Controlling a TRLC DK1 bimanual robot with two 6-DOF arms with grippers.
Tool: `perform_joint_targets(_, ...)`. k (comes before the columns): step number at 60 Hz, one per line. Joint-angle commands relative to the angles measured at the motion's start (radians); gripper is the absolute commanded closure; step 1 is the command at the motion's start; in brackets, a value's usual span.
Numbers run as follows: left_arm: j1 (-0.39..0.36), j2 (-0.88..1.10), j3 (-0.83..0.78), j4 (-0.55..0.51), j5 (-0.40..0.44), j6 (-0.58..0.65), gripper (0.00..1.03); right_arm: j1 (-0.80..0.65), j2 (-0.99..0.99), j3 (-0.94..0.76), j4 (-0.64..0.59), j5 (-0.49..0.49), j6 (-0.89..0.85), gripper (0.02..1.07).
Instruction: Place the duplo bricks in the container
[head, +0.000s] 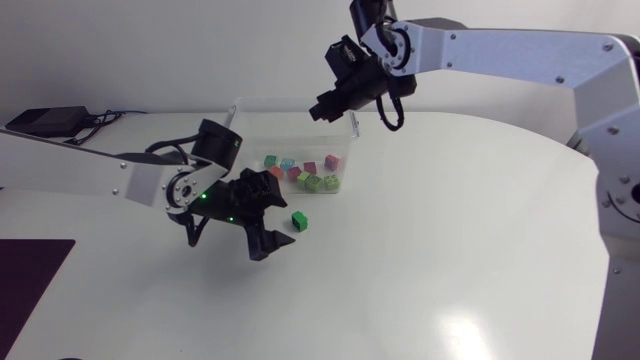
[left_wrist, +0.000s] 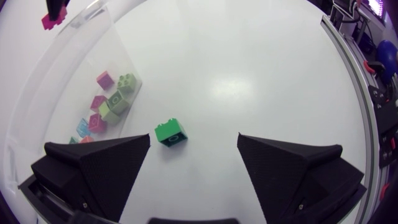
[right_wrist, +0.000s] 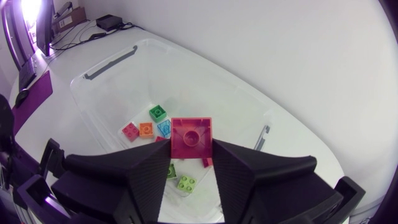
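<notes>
Clamping a half-hidden pink brick (right_wrist: 191, 137), our right gripper (right_wrist: 191, 151) hung over the container (right_wrist: 111, 61); at its seven o'clock, our left gripper (left_wrist: 193, 146) gaped beside a green brick (head: 299, 220).

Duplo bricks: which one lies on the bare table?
The dark green brick ahead of the open left gripper. The rest lie in the container, except the pink brick in the right gripper.

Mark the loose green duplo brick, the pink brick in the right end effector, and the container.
green duplo brick (left_wrist: 170, 134): left wrist view, middle of the brick.
pink duplo brick (right_wrist: 191, 137): right wrist view, centre of the face toward the camera.
container (right_wrist: 111, 63): right wrist view, grey handle on its rim.
</notes>
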Motion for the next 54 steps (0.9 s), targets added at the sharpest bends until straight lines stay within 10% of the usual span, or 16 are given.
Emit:
perform_joint_targets(1,-0.008,0.042,-0.019,0.041,-0.014,-0.022,0.05,-0.010,0.060,0.068,-0.028,-0.007,0.025,0.27)
perform_joint_targets(7,-0.008,0.059,-0.021,0.067,-0.023,-0.037,0.05,-0.010,0.060,0.080,-0.035,-0.007,0.027,0.07)
perform_joint_targets(54,-0.054,0.217,0.045,0.254,-0.176,-0.163,0.06,-0.030,-0.439,-0.477,0.087,-0.047,0.036,0.07)
